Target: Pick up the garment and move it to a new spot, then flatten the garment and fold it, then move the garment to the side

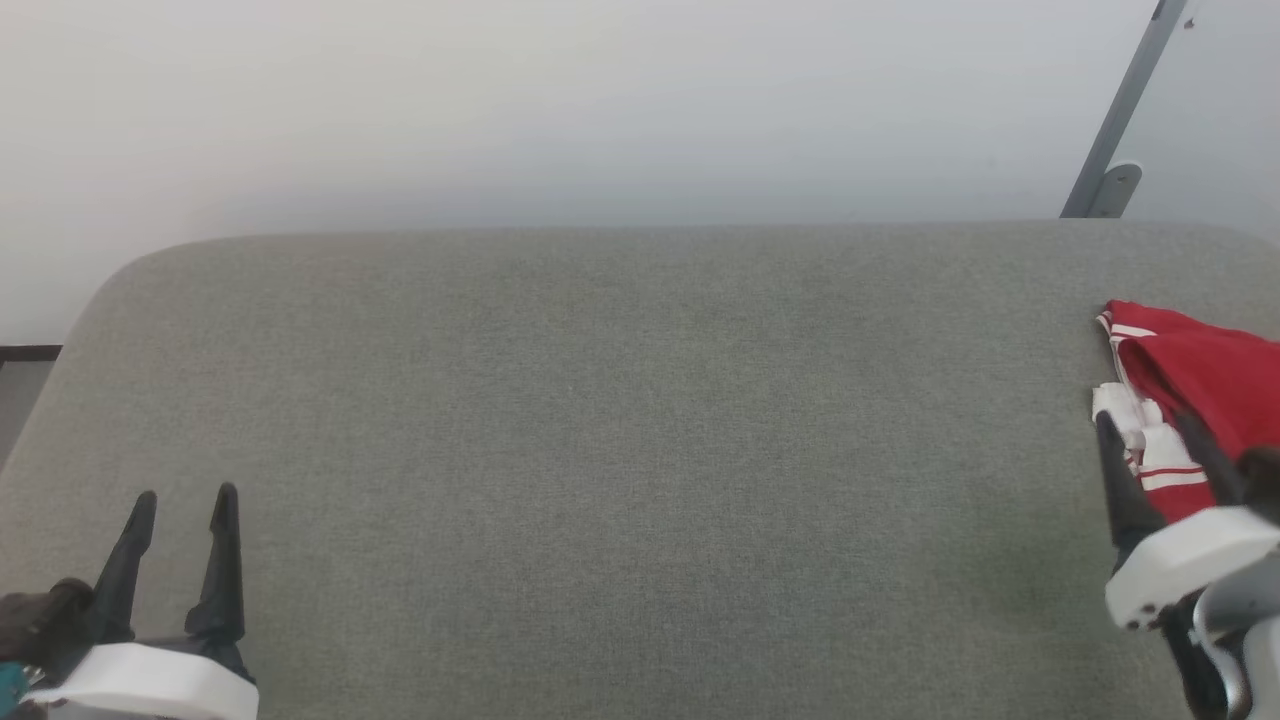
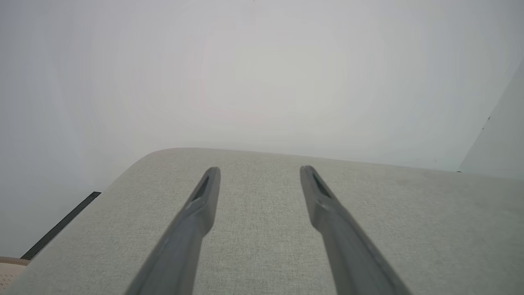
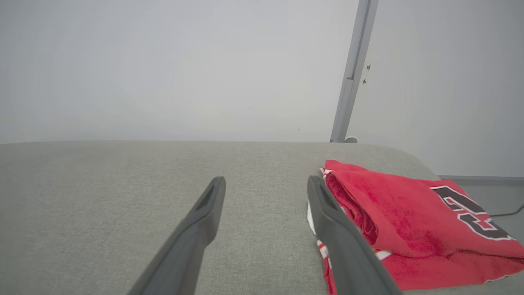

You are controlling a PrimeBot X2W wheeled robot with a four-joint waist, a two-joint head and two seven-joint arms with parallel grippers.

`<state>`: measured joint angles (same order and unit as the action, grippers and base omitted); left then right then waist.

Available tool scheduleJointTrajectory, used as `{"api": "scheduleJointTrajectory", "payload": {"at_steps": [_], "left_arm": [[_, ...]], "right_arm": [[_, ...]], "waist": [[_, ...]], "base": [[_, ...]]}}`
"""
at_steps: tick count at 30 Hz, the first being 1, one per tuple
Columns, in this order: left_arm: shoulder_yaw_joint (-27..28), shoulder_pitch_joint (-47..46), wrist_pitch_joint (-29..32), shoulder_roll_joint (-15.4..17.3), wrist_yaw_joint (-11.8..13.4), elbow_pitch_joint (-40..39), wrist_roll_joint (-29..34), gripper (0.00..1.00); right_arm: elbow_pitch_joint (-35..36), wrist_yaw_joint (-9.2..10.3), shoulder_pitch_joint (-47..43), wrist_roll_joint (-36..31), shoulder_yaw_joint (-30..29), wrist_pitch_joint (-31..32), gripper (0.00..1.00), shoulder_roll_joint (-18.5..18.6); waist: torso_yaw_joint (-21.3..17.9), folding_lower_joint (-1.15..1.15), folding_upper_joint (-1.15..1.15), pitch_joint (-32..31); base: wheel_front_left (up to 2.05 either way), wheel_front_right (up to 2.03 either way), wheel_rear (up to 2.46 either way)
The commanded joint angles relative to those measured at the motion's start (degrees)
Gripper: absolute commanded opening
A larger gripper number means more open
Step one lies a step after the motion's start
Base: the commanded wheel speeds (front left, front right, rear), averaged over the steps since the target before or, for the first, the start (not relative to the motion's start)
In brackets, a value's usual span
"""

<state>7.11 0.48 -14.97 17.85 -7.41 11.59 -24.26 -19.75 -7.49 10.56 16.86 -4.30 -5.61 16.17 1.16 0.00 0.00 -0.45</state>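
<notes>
Red, thin cloth folded into a flat, soft-edged bundle: the garment, lying at the right end of the grey upholstered surface, partly cut off by the head view's right edge. White sleeve cloth and red-and-white striped trim bunched along its left and near sides. Dark lettering outlined in white on the top layer, seen only in part and not readable. Woven, matte grey covering underneath, with rounded corners. Right gripper at the garment's left edge, long dark tapered fingers spread apart with bare grey cloth between them, one finger over the white trim; well above it, not touching. Left gripper at the near left, well apart from the garment, fingers likewise spread, holding nothing. Pale smooth wall beyond, and a slim grey metal post leaning at the far right.
</notes>
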Motion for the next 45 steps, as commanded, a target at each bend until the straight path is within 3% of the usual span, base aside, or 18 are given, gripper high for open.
{"api": "scheduleJointTrajectory", "payload": {"at_steps": [1, 10, 32, 33, 37, 45], "left_arm": [[0.34, 0.74, -0.24, 0.2, -0.04, 0.13, 0.01, 1.0], [1.23, 1.92, -0.24, 0.01, -0.04, -0.41, -0.23, 1.0], [2.16, 2.2, -0.24, -1.29, -0.03, -1.76, 1.17, 1.0], [2.01, 1.8, 0.03, -1.36, 0.0, -1.45, 0.74, 0.0], [1.48, 2.12, 0.3, -3.39, 0.01, 0.66, 0.46, 0.0], [1.43, 1.11, 2.49, -4.48, 0.0, 0.91, -6.14, 0.0]], "right_arm": [[0.8, -0.01, -0.99, -0.22, -0.36, -0.16, 1.0, -0.66], [6.98, -0.01, -6.86, -1.92, -3.11, 1.48, 1.0, -4.74], [13.04, -0.01, -9.1, -3.35, -5.01, 4.05, 1.0, -7.06], [12.41, 0.0, -8.9, -3.19, -5.02, 3.86, 0.0, -6.98], [10.2, 0.0, -10.1, -3.08, -4.96, 3.88, 0.0, -7.82], [9.47, 0.0, -9.19, 4.43, -5.09, 5.04, 0.0, -8.33]], "waist": [[0.03, 0.0, 0.0, -0.06], [-0.27, 0.0, 0.0, -0.15], [-0.89, 0.0, 0.0, 0.98], [-0.9, 0.0, 0.0, 0.98], [-0.9, 0.0, 0.0, 0.99], [-0.92, 0.0, 0.0, 0.97]], "base": [[0.0, 0.0, 0.0], [0.0, 0.0, 0.0], [0.0, 0.0, 0.0], [0.0, 0.0, 0.0], [0.0, 0.0, 0.0], [0.0, 0.0, 0.0]]}}
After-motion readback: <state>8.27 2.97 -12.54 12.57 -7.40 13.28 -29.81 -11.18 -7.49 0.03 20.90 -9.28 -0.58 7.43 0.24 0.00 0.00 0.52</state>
